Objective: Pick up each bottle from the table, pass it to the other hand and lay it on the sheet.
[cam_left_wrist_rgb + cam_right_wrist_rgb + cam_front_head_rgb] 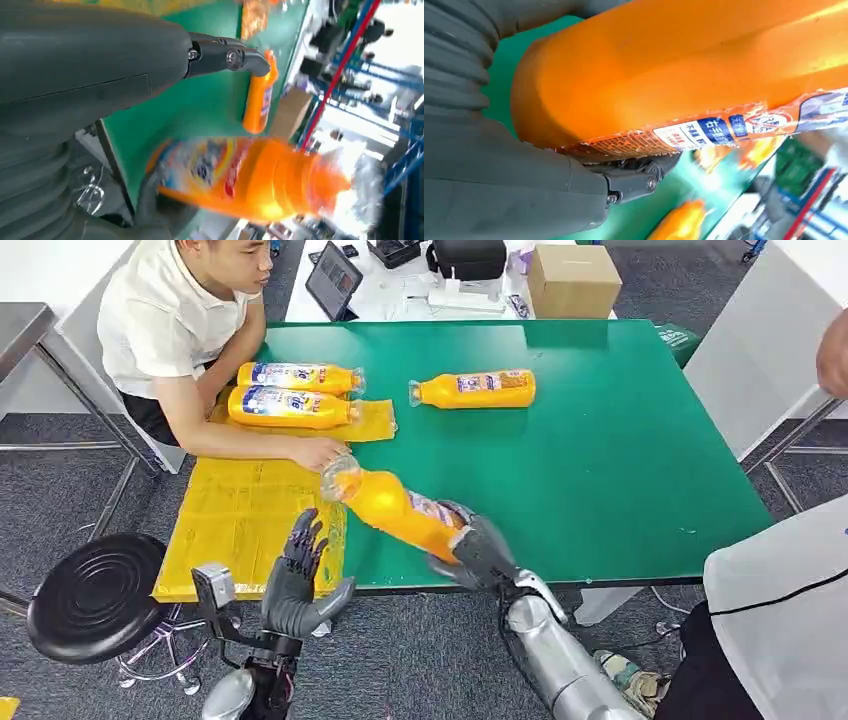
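My right hand point(478, 548) grips the base of an orange detergent bottle point(395, 504), held tilted above the near table edge with its cap end pointing toward the yellow sheet point(240, 515). The bottle's orange body point(684, 75) rests in that hand's grasp. My left hand point(298, 575) stands open just below and left of the bottle, fingers spread upward, apart from it. The blurred bottle point(255, 177) lies close to the left hand. Two bottles point(295, 392) lie on the sheet's far part. Another bottle point(475, 389) lies on the green table point(620, 440).
A seated person's hand point(318, 452) rests on the sheet by the held bottle's cap. A black stool point(95, 595) stands at the near left. A second person stands at the right point(780, 610). A cardboard box point(572, 280) and a tablet sit on the white table behind.
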Controlling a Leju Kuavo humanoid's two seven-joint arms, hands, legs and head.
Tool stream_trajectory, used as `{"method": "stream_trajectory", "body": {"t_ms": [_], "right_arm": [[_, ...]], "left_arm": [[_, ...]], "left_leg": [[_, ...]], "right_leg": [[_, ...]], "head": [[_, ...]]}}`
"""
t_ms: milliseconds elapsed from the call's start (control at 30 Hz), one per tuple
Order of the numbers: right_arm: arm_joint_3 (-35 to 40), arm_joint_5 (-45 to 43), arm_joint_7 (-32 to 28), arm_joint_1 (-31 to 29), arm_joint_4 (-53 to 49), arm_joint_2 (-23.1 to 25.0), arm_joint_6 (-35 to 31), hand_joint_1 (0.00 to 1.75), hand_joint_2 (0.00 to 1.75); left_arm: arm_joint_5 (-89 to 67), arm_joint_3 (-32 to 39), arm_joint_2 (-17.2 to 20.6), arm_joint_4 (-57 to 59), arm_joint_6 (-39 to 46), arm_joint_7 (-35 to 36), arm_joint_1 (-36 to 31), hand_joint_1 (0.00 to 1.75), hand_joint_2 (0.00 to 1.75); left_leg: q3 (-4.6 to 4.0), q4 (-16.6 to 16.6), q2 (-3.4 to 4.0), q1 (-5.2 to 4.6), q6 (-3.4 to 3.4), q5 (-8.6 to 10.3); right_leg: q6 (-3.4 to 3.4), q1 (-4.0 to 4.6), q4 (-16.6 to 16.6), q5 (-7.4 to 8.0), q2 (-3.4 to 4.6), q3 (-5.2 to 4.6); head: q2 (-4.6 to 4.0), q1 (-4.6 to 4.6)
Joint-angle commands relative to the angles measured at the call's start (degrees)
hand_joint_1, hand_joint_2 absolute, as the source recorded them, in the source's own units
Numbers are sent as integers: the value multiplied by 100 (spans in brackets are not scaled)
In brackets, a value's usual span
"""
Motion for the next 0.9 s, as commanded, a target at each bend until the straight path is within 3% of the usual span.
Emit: {"method": "stream_trajectory", "body": {"t_ms": [33, 533, 900], "right_arm": [[1000, -59, -37, -253, 337, 261, 40, 175, 175], [1179, -102, -62, -373, 649, 265, -9, 175, 175], [1464, -92, -64, -639, 992, 541, 4, 169, 175]], "left_arm": [[423, -306, 98, 586, -158, 285, -420, 0, 175], [440, -466, 134, 459, -127, 243, -493, 0, 175], [922, -485, 94, 789, -220, 406, -867, 0, 175]], "left_leg": [[21, -7, 7, 4, -10, -4], [19, -7, 0, 3, -11, -4], [15, -3, 7, 4, -12, -4]], "right_leg": [[-13, 5, -5, -4, 1, 19], [-14, 4, -5, -5, -4, 21], [-15, 5, -1, -3, 2, 14]], "head": [[0, 0], [0, 0], [0, 0]]}}
